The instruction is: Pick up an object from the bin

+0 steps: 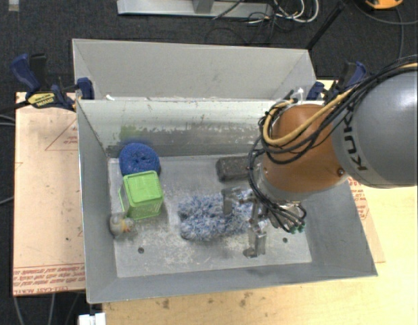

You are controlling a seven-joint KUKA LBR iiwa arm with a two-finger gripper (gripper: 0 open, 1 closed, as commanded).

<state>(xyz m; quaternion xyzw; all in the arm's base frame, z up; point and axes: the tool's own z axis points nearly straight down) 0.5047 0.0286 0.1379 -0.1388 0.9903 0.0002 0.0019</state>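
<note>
Lying partly under the pincer [254, 244], mostly to its left: a mottled blue-and-white fuzzy rag [207, 219], crumpled on the floor of the bin [195, 266]. Likeliest pick, judging by nearness alone. Pincer low, at the rag's right part, one finger over the rag and the other at its right edge. Cannot tell whether wide or narrow, with the orange wrist cover [300, 151] and cables crowding above.

To do this well: shift left until centred over the thickest fold, spread wide before descending, press through the pile, close firmly, then lift straight up. Soft and limp, so likely to sag and trail. Beware catching only a few loose threads and losing the rest.

Behind and slightly left, a dark grey block [233, 168], near enough to mind when moving. Well off to the left, no obstacle: a green cube [143, 193], a blue round thing [139, 158] behind it, and a small pale scrap [121, 225] in front.
</note>
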